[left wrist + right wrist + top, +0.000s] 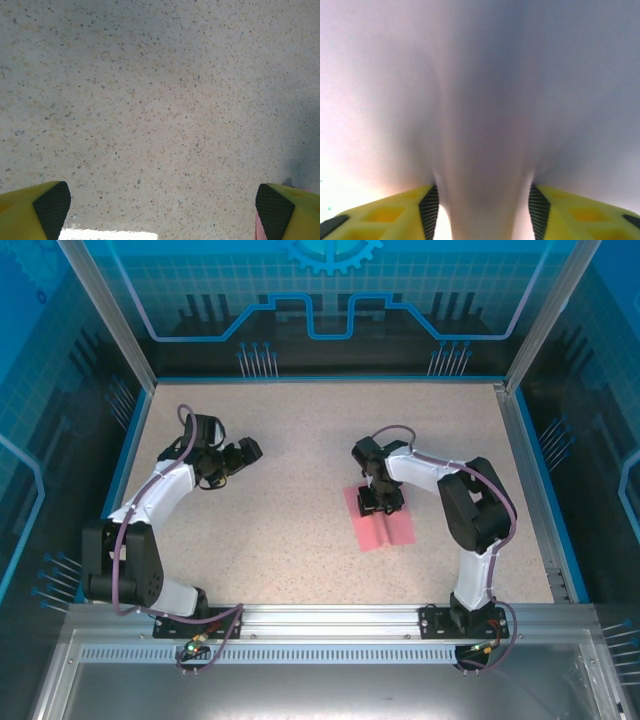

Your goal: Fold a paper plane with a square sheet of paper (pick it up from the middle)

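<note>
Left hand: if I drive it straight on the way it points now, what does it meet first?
Probably the bare speckled table; the open left hand faces it, with nothing between. How far off is unclear. The pink sheet lies off to one side.

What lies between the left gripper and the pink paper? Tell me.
Only bare speckled tabletop, seen in the top view; the left gripper and pink paper are well apart.
</note>
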